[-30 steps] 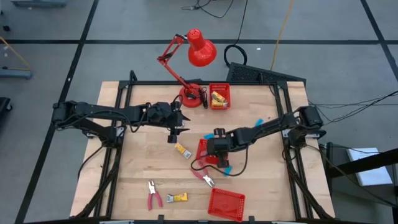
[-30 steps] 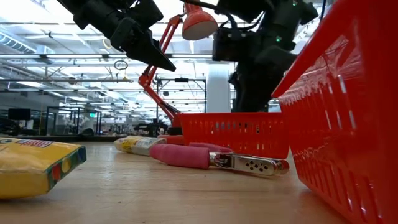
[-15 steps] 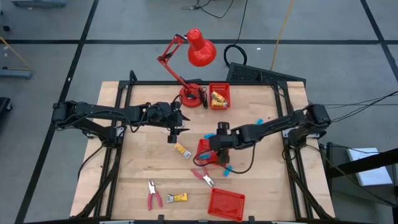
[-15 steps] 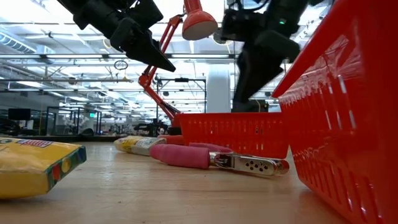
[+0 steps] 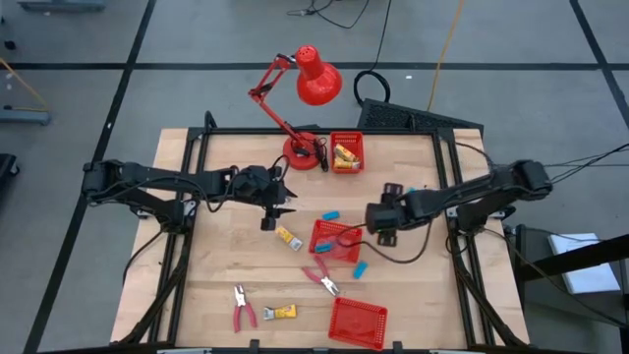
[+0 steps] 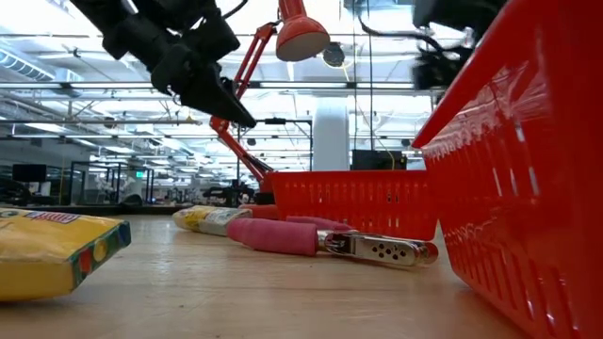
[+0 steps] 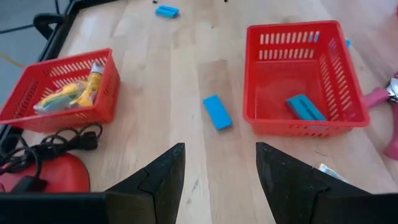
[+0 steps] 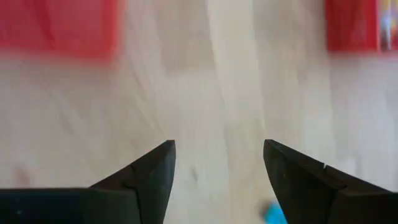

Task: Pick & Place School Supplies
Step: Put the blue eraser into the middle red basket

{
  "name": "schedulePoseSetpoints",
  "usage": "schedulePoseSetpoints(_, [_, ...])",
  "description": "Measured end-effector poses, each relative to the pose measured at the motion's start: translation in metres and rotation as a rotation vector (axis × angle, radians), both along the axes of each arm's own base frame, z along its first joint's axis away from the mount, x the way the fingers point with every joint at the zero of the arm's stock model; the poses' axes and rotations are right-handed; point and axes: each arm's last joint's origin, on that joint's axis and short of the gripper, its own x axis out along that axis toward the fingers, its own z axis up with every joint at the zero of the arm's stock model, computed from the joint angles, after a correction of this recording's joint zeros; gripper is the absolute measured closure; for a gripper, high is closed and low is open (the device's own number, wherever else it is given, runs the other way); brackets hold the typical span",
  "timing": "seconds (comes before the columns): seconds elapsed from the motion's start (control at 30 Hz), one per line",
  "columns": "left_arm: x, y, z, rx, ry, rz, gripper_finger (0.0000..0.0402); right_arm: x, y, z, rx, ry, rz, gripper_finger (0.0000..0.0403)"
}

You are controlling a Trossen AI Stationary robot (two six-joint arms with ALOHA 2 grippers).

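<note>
Looks like a robotics lab or test bay inside a big industrial-type hall, not anyone's home. The wooden table [image 5: 324, 285] sits in a black metal frame on a grey floor marked with dark tape lines, with cables [image 5: 447, 44] trailing across it. From table level you can see exposed ceiling pipes and strip lights [image 6: 141, 89], a white column [image 6: 330, 132] and what are probably more workstations far back.

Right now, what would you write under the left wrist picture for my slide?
Open left gripper hovers above a blue eraser lying between two red baskets, one holding another eraser.
</note>
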Motion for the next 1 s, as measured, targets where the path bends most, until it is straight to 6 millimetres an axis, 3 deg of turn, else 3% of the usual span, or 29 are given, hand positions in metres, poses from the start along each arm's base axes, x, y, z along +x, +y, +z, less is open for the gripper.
schedulePoseSetpoints(0.17, [-0.003,0.004,-0.007,-0.021,0.002,0.030,0.0204,-0.037,-0.020,-0.019,0.037,0.020,-0.111,0.0166])
schedulePoseSetpoints(0.3, [-0.003,0.004,-0.006,-0.037,-0.010,0.042,0.0204,-0.055,-0.038,-0.031,0.055,-0.055,-0.280,0.0165])
schedulePoseSetpoints(0.47, [0.000,0.004,-0.003,-0.039,-0.053,0.043,0.0204,-0.063,-0.054,-0.030,0.036,-0.185,-0.496,0.0165])
schedulePoseSetpoints(0.63, [0.000,0.004,-0.002,-0.045,-0.058,0.046,0.0204,-0.071,-0.064,-0.028,-0.002,-0.208,-0.651,0.0165])
schedulePoseSetpoints(1.0, [0.000,0.001,-0.002,-0.035,-0.062,0.027,0.0204,-0.075,-0.069,-0.029,0.036,-0.271,-0.901,0.0167])
